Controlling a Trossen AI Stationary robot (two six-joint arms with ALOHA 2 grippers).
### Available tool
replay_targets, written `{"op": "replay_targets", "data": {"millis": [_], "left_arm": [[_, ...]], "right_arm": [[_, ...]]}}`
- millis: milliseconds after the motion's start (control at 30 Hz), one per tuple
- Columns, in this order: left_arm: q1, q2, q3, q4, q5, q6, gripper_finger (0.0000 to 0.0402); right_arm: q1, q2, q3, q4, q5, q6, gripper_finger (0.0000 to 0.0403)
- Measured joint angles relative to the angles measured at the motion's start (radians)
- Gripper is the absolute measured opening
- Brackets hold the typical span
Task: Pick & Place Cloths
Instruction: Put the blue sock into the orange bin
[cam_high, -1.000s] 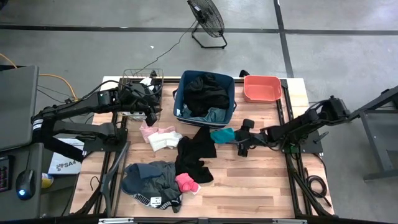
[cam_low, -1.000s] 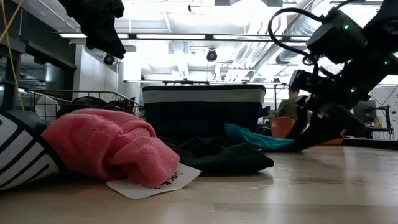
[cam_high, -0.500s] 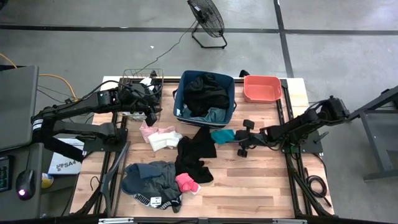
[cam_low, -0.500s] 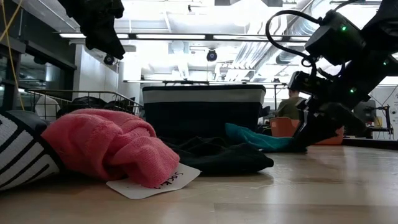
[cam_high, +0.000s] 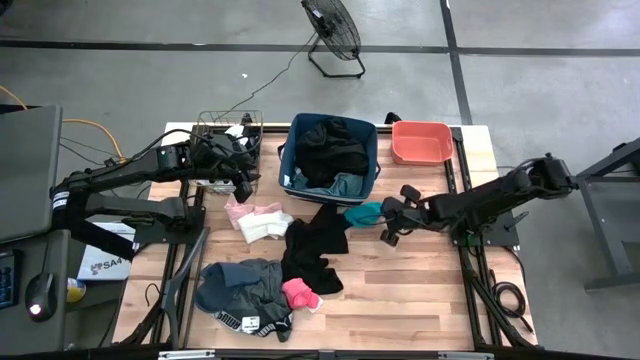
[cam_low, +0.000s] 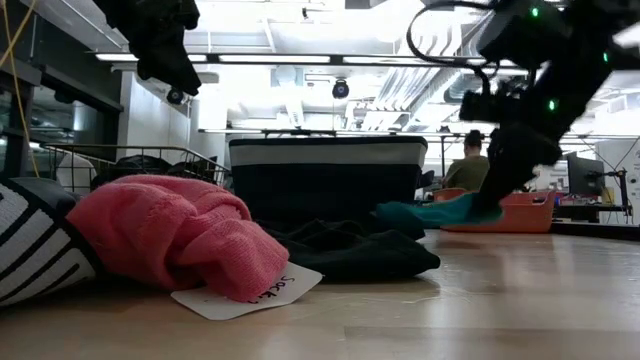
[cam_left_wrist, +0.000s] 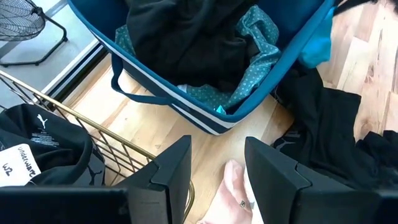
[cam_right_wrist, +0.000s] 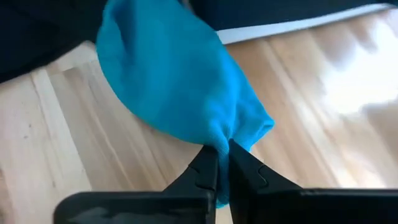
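High view: right claw (cam_high: 385, 214) pinched shut on teal cloth (cam_high: 362, 213), lifted just off tabletop (cam_high: 400, 290). Blue bin (cam_high: 331, 152) just beyond it already holds black pieces. Several cloths (cam_high: 262, 280) left scattered. Left claw (cam_high: 243, 172) part-open, empty, over wire basket (cam_high: 228, 132).

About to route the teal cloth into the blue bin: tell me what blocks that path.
Nothing visible blocks it. The right end effector is shut on the teal cloth, lifted just off the table beside the blue fabric bin. Only the bin's near wall must be cleared; black garments already fill it.
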Motion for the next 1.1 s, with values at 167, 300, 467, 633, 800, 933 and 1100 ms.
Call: {"op": "replay_targets", "data": {"millis": [167,300,467,633,800,933,1100], "left_arm": [[0.0,0.0,0.0,0.0,0.0,0.0,0.0145],[0.0,0.0,0.0,0.0,0.0,0.0,0.0145],[0.0,0.0,0.0,0.0,-0.001,-0.001,0.0145],[0.0,0.0,0.0,0.0,-0.001,-0.001,0.0145],[0.0,0.0,0.0,0.001,-0.001,-0.002,0.0145],[0.0,0.0,0.0,0.001,-0.001,-0.002,0.0145],[0.0,0.0,0.0,0.001,-0.001,-0.001,0.0145]], "right_arm": [[0.0,-0.053,0.126,-0.296,0.033,0.086,0.0005],[-0.001,-0.075,0.217,-0.502,0.097,0.148,0.0005],[-0.055,-0.097,0.294,-0.682,0.152,0.257,0.0005],[-0.179,-0.098,0.341,-0.829,0.192,0.356,0.0004],[-0.336,-0.098,0.361,-0.844,0.202,0.318,0.0004],[-0.456,-0.098,0.386,-0.83,0.222,0.253,0.0004],[-0.597,-0.098,0.413,-0.784,0.249,0.147,0.0004]]}}
